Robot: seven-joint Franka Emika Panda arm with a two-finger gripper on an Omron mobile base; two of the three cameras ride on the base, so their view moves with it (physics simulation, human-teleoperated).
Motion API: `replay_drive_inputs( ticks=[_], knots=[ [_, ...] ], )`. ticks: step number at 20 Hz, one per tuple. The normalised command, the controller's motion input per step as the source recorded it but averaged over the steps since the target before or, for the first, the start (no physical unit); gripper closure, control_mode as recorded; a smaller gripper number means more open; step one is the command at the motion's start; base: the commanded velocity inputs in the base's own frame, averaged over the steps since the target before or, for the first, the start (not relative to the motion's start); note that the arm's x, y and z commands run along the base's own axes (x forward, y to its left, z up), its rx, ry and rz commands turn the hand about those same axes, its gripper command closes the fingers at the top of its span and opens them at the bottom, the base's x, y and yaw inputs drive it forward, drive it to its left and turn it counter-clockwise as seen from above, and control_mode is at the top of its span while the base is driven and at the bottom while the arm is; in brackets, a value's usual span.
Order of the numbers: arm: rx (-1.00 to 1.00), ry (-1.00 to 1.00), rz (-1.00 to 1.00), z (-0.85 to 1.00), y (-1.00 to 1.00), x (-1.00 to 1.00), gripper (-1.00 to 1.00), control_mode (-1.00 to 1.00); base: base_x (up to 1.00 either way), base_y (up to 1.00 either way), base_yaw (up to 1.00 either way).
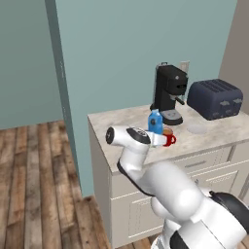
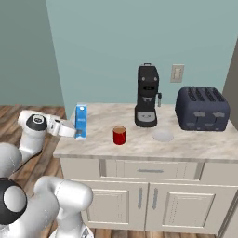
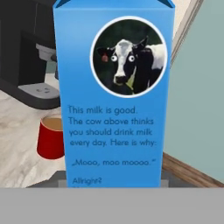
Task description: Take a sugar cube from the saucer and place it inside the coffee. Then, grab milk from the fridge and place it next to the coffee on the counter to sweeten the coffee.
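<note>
Blue and upright, the milk (image 2: 81,121) is seen clamped low in the tool (image 2: 77,132) over the tabletop (image 2: 195,144), left of the coffee (image 2: 119,135), where an early release would land it on the counter.

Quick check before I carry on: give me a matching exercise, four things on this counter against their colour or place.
Things:
1. milk
2. coffee
3. saucer
4. toaster

Descriptions:
A. dark blue, at the counter's right end
B. white, in front of the coffee machine
C. blue, upright at the gripper
D. red mug, brown liquid

Pairs: 1-C, 2-D, 3-B, 4-A
</note>
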Motion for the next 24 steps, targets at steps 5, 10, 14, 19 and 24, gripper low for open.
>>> replay_drive_inputs(
  ticks=[5, 10, 14, 19, 24],
  knots=[
    [0.00, -0.04, -0.01, -0.19, 0.00, 0.15, 1.00, -1.00, 0.00, 0.00, 0.00],
    [0.00, -0.05, -0.02, -0.18, 0.00, 0.25, 1.00, -1.00, 0.00, 0.00, 0.00],
    [0.00, -0.03, -0.02, -0.09, -0.01, 0.26, 1.00, -1.00, 0.00, 0.00, 0.00],
    [-0.01, -0.03, -0.01, -0.07, -0.07, 0.18, 1.00, -1.00, 0.00, 0.00, 0.00],
    [0.00, -0.03, -0.02, -0.06, -0.13, 0.09, 1.00, -1.00, 0.00, 0.00, 0.00]
  ],
)
